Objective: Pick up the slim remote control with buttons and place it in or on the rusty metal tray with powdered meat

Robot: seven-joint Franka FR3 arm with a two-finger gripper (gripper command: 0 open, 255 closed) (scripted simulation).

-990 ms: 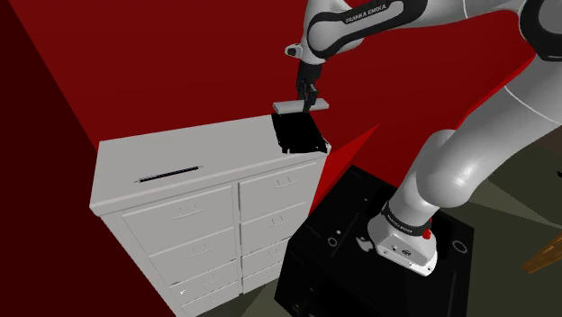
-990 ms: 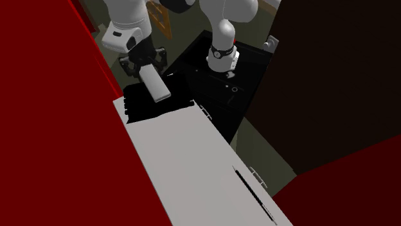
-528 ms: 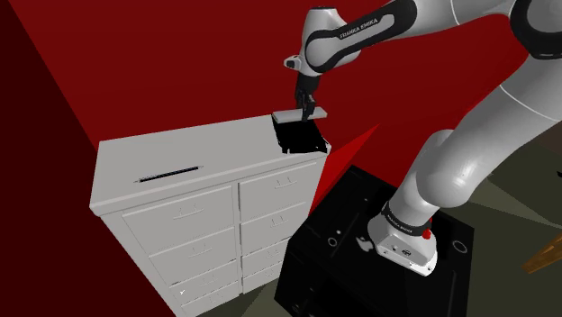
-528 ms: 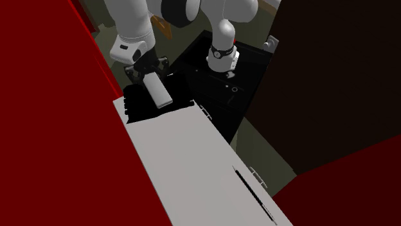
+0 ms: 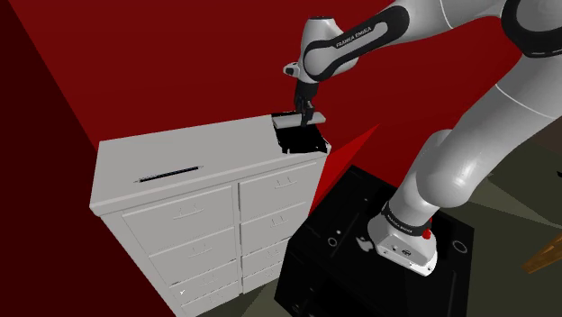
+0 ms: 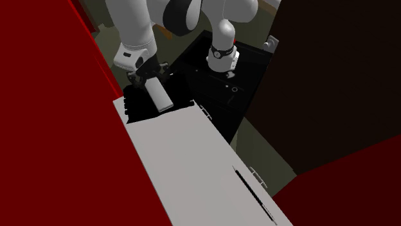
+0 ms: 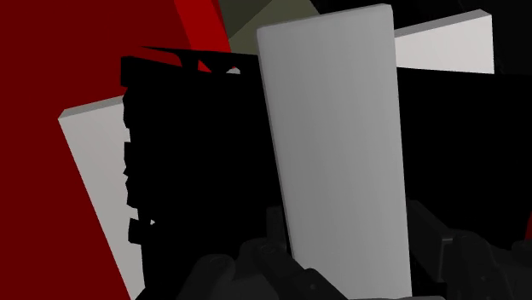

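The gripper point(image 5: 306, 112) has come lower since the earlier frame, its fingers pinching the grey remote control point(image 6: 159, 95). The remote control hangs low over the black tray point(image 5: 302, 140), which lies on the white dresser point(image 5: 180, 158) at the top corner nearest the stand point(image 5: 360, 212). A red wall point(image 5: 162, 63) rises behind the dresser.

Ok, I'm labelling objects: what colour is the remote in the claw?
Plain light grey, with no buttons drawn; the remote shows best in the wrist view.
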